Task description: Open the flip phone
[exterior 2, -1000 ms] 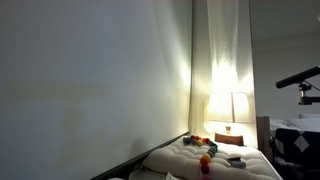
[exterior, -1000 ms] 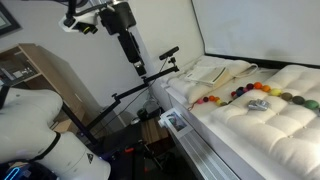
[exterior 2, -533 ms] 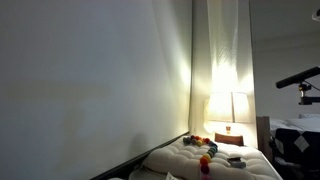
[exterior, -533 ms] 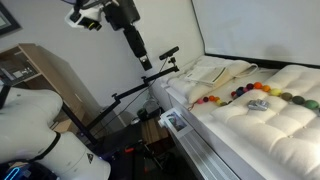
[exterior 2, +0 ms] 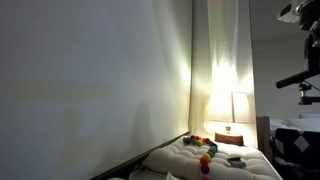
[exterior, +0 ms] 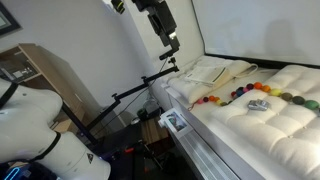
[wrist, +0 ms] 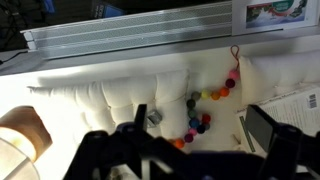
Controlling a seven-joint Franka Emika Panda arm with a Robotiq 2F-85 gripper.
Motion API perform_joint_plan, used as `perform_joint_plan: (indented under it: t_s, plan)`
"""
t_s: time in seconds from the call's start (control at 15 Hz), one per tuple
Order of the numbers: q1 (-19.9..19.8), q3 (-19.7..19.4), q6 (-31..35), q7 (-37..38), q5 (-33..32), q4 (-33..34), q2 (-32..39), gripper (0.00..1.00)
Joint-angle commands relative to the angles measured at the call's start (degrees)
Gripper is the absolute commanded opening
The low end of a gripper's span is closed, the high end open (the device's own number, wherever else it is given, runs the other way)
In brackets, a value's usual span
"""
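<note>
1. Silvery-grey, small and flat, the flip phone (exterior: 258, 104) lies on the white quilted worktop (exterior: 270, 135). From my screens it is too small to tell how its lid stands.
2. In the wrist view the flip phone (wrist: 155, 117) is a little grey patch on the quilting, left of centre.
3. A string of multicoloured round beads (exterior: 235, 95) runs along the worktop just beside the phone in an exterior view. In the wrist view the beads (wrist: 205, 108) come down from the upper right, and their lower end sits near the phone. I cannot tell whether they touch it.
4. The black Robotiq gripper (wrist: 200, 128) comes in from the bottom of the wrist view. Its two dark fingers (wrist: 139, 118) are spread wide, with quilt and beads showing between them.
5. In an exterior view the gripper (exterior: 171, 43) hangs high by the pale wall, beyond the end of the worktop and well apart from the phone.
6. A ribbed silver metal rail (wrist: 130, 35) runs along the far edge of the worktop in the wrist view.
7. Cream folded bedding (exterior: 222, 70) lies at one end of the worktop, and a black tripod stand (exterior: 130, 95) is just beside it.
8. A light wooden cabinet (exterior: 25, 65) stands further off.
9. In an exterior view a glowing shaded lamp (exterior 2: 228, 105) stands behind the worktop.
</note>
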Motion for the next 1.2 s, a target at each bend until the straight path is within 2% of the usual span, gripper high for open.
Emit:
perform_joint_plan:
  t_s: [0.0, 0.6, 0.73, 0.93, 1.13]
  plan:
    - [-1.07, -0.24, 0.56, -0.07, -0.22, 7.06, 8.96, 1.0]
    - [-4.09, -2.22, 2.45, 1.86, -2.59, 15.21, 24.31, 1.0]
    - [-4.02, -2.53, 3.09, 3.54, -5.04, 16.29, 26.57, 1.0]
    - [-3.61, -3.13, 7.4, 10.35, -11.52, 17.01, 29.32, 1.0]
    - [-3.89, -2.78, 6.61, 8.98, -11.07, 15.93, 28.98, 1.0]
